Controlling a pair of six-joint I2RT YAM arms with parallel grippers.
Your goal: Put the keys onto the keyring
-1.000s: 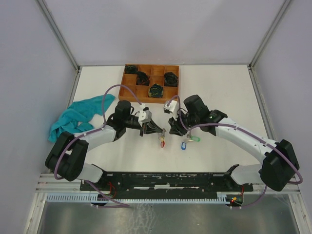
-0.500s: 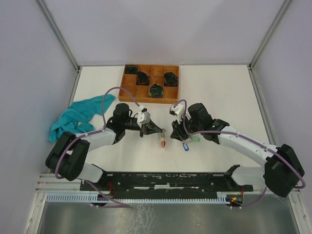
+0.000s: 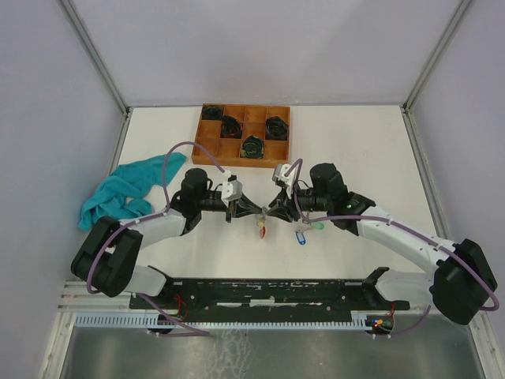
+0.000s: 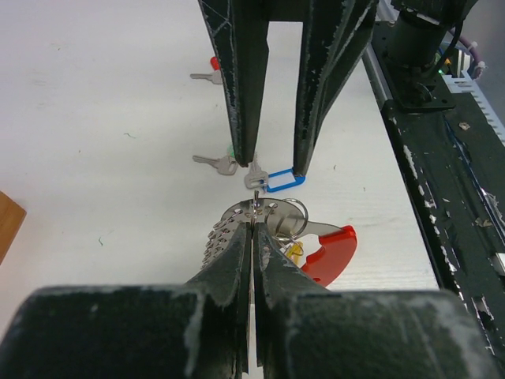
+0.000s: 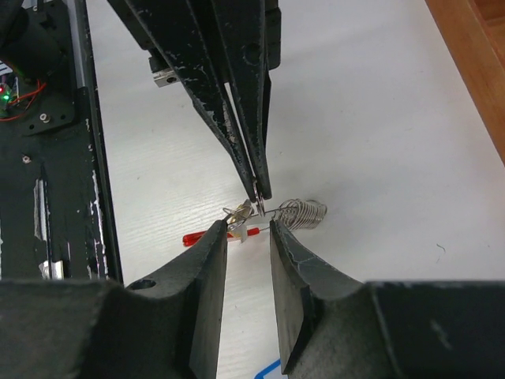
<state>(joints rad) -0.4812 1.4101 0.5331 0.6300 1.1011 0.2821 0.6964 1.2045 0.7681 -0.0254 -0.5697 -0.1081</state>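
Right pincer [image 3: 273, 211] has moved in, parted, facing left pincer [image 3: 256, 212] clenched on keyring [image 4: 286, 212].

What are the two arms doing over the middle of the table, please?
The left gripper is shut on the keyring, holding it over the table. The right gripper faces it with jaws open, tips close to the ring. The blue-tagged key and green-tagged key lie loose on the table nearby.

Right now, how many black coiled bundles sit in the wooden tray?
4 bundles in the wooden tray: one back-left, one beside it, one right, one front-middle. None seems hidden.
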